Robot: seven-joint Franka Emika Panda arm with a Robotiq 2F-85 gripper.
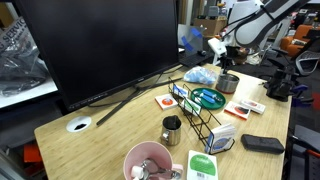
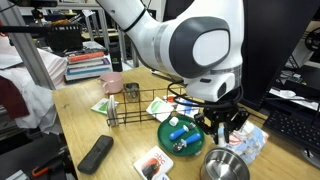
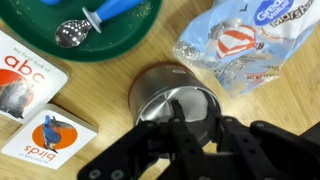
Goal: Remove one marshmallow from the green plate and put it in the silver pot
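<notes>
Gripper point(image 3: 196, 128) hangs directly above the pot point(image 3: 150, 90). Its dark fingers blur together, but they are partly closed, most likely pinching something small. Plate point(image 3: 125, 38) lies just beside the pot, with a blue-handled spoon point(image 3: 85, 24) on it. Marshmallow bag point(image 3: 238, 45) lies near the pot's other side.

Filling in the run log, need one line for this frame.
gripper: above silver pot, jaws partly closed | payload: most likely something small | green plate: beside pot, spoon on it
</notes>
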